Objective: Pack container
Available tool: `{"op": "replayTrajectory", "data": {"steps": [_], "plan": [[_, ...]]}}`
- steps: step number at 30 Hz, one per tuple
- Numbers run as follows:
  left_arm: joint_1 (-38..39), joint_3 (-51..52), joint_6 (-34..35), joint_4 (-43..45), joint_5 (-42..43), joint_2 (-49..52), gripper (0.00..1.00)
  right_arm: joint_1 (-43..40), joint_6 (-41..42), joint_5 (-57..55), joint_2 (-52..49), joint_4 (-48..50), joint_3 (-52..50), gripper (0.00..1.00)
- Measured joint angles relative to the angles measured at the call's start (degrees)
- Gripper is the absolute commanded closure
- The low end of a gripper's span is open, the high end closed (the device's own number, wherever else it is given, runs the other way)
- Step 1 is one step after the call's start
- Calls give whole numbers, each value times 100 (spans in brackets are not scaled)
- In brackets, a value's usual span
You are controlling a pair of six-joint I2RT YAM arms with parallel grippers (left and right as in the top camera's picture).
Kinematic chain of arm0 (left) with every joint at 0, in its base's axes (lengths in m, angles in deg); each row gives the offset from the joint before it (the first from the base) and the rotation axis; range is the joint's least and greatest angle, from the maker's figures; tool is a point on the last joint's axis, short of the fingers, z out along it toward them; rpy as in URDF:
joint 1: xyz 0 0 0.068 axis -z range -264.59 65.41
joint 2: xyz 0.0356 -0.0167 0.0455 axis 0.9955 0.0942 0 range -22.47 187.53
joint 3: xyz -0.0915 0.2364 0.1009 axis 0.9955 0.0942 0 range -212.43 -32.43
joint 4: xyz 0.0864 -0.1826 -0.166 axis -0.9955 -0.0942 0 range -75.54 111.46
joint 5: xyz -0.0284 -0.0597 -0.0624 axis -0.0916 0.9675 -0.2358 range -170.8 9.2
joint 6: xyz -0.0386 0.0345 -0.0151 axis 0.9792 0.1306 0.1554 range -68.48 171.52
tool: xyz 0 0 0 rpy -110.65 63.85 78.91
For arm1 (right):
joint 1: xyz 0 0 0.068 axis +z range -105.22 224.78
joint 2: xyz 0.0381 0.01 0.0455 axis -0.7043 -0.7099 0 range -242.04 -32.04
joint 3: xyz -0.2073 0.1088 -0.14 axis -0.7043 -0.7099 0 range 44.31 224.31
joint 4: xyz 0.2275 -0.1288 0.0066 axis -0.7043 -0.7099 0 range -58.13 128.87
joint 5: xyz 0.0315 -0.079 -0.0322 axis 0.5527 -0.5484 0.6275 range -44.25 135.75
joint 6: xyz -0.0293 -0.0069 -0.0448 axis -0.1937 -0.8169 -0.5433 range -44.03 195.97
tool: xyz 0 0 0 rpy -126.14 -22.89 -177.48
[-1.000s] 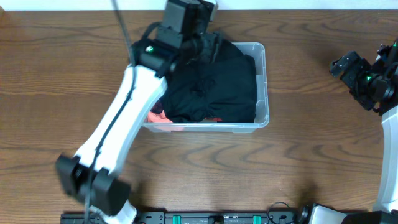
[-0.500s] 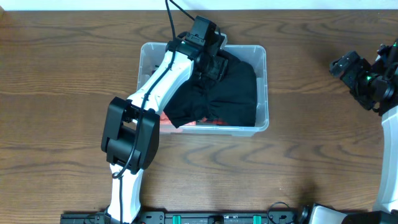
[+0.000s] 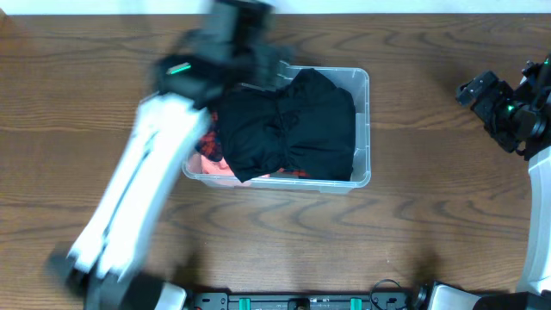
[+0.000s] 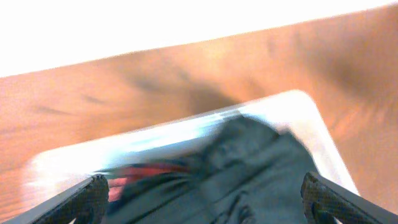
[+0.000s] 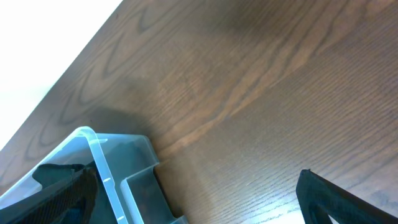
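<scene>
The clear plastic container stands at the table's centre back. It holds a crumpled black garment that fills most of it, and a red and pink cloth at its left end. My left gripper is blurred with motion above the container's far left rim. In the left wrist view the gripper is open and empty, with the black garment, red cloth and container rim below it. My right gripper is open and empty far to the right. The right wrist view shows it over bare wood beside a container corner.
The wooden table runs around the container on all sides. A white wall edge borders the back. The left arm slants across the table's left front. A black rail lies along the front edge.
My left gripper was down on the black garment in the container and has lifted back toward the far left rim. The left arm swings fast. The right arm has not moved.
</scene>
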Motion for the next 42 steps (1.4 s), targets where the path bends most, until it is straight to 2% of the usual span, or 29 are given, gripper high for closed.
{"op": "replayTrajectory", "data": {"steps": [3, 7, 13, 16, 19, 24, 29, 33, 42], "plan": [[-662, -87, 157, -356, -227, -1069, 0, 0, 0, 0, 0, 0, 0, 1], [-1484, -127, 282, -1093, -363, -1910, 2, 0, 0, 0, 0, 0, 0, 1], [-2702, -122, 361, -2352, -476, -2424, 2, 0, 0, 0, 0, 0, 0, 1], [-3071, -105, 365, -2905, -531, -2614, 2, 0, 0, 0, 0, 0, 0, 1], [-3198, -83, 365, -3263, -601, -2911, 1, 0, 0, 0, 0, 0, 0, 1], [-3213, 144, 361, -3340, -662, -3886, 2, 0, 0, 0, 0, 0, 0, 1], [-3213, 721, 291, -3364, -608, -5233, 2, 0, 0, -2, 0, 0, 0, 1], [-3213, 1414, 160, -3405, -229, -6019, 2, 0, 0, -2, 0, 0, 0, 1], [-3213, 2677, 46, -3064, 573, -6262, 2, 0, 0, 0, 0, 0, 0, 1]]}}
